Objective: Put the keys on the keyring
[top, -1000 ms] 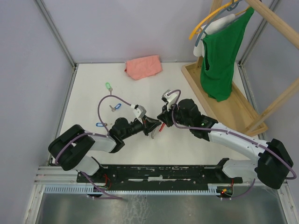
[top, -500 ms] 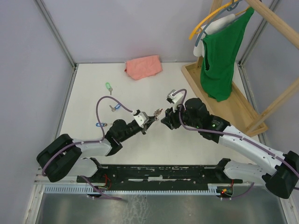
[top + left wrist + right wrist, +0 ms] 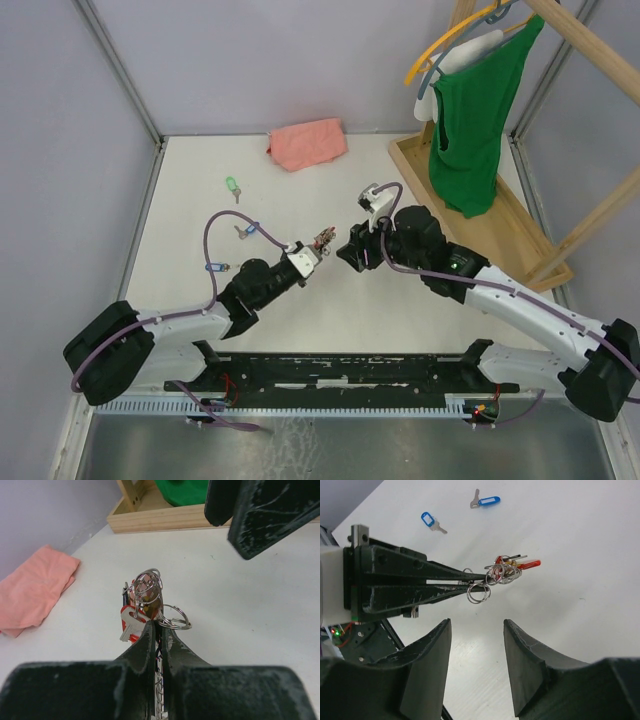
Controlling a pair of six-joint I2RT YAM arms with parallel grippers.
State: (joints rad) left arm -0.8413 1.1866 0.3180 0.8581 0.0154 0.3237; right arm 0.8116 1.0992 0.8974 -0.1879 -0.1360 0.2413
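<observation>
The left pincer (image 3: 313, 246) pinches the keyring (image 3: 323, 238), a cluster of silver rings carrying a red-headed key. At its 3 o'clock, near but apart, the right pincer (image 3: 349, 252) is spread, its tips pointing at the cluster. Three loose keys lie on the bench (image 3: 400, 310). A green key (image 3: 232, 185) is at the keyring's 10 o'clock, a blue key (image 3: 247, 228) at 9 and a second blue key (image 3: 211, 267) near 8.
</observation>
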